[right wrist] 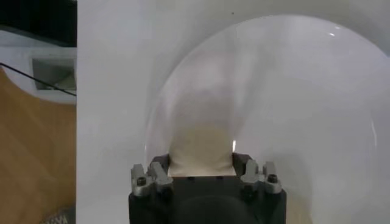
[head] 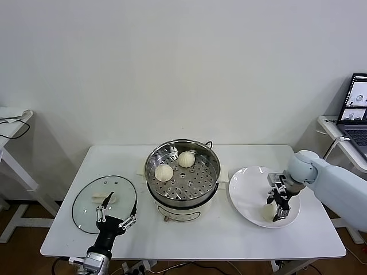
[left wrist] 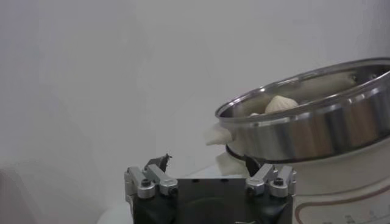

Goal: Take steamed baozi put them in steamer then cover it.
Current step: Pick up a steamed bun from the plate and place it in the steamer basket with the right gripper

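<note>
Right arm [head: 332,183]: smooth pale blue-grey shell with a rounded joint cap, at right of frame. Right gripper [head: 279,207] and left gripper [head: 116,220]: black bodies, silver linkage brackets fastened by dark screws, seen in both wrist views.

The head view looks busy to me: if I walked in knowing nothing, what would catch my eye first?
Probably the shiny steamer in the middle of the white table, lid off, with two baozi on its perforated tray. To its right, the right gripper is down on a white plate, its fingers around another baozi. To its left lies the glass lid, with the left gripper open at its near edge.
</note>
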Controlling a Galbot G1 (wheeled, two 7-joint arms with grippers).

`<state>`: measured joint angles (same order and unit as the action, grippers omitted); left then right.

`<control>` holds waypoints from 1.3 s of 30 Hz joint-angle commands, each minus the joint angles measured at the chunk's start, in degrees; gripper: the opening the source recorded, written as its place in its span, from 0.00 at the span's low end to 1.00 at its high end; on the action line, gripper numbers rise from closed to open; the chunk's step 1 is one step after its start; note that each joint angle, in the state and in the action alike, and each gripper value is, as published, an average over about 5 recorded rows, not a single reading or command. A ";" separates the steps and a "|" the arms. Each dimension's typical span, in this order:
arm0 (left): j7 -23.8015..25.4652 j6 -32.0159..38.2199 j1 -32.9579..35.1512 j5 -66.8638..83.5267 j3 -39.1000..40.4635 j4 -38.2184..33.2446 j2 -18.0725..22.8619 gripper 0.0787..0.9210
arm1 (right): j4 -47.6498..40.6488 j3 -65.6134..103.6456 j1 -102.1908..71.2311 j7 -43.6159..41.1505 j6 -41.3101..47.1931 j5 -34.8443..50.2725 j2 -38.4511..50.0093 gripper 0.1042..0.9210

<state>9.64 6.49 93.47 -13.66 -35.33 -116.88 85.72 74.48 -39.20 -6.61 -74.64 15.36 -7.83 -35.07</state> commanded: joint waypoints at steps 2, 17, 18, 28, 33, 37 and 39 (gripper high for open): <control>-0.16 -0.06 0.32 -0.12 0.04 -0.69 -0.02 0.88 | 3.00 -7.68 13.19 -1.62 -0.07 6.44 4.62 0.70; -0.78 -0.34 2.06 -0.74 0.16 -3.16 -0.31 0.88 | 9.05 -23.45 43.80 -3.07 -6.39 16.89 3.59 0.70; -0.81 -0.34 2.23 -0.78 0.14 -3.36 -0.28 0.88 | 9.56 -24.38 45.44 -2.98 -6.78 17.51 2.79 0.70; -0.92 -0.42 2.52 -0.92 0.03 -3.82 0.02 0.88 | 12.02 -32.23 54.17 0.24 -24.33 18.52 -7.82 0.70; -0.89 -0.52 2.05 -0.83 -0.20 -3.35 0.11 0.88 | 13.16 -34.66 54.39 5.16 -34.44 14.50 -14.16 0.69; -0.78 -0.47 1.73 -0.65 -0.68 -2.66 0.00 0.88 | 12.87 -35.79 53.60 9.30 -38.77 10.07 -18.33 0.69; -0.72 -0.46 1.49 -0.53 -0.89 -2.36 -0.05 0.88 | 11.73 -35.92 52.99 10.94 -41.43 7.22 -20.44 0.69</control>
<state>8.84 6.02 95.09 -14.25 -36.07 -119.56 85.70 86.21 -70.59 42.59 -70.88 -11.02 5.97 -45.21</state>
